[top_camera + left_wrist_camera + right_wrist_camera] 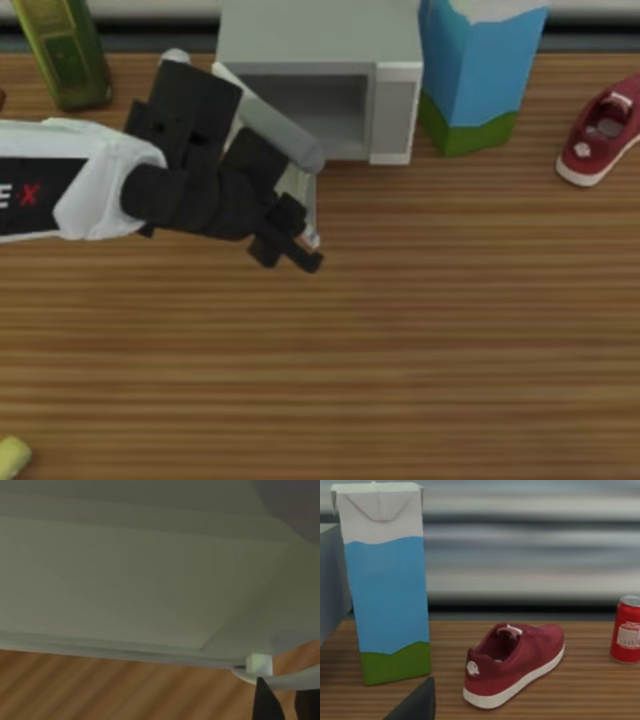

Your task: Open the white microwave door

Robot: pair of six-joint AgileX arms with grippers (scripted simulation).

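A wooden table [420, 340] with lengthwise stripes is carrying everything. A white-grey microwave [320, 60] is sitting at its far edge, with a blue, white and green carton [475, 70] standing just beside it on the right. A red shoe [600, 135] is lying near the right edge, a red can [626, 630] standing beyond it. A green bottle [70, 50] is standing far left, and a yellowish object [12, 458] is lying at the near left corner

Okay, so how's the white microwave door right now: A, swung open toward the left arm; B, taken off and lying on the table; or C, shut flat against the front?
A: in the top view the white microwave door angles out from the microwave, baring the cavity, with the left gripper at its free edge.
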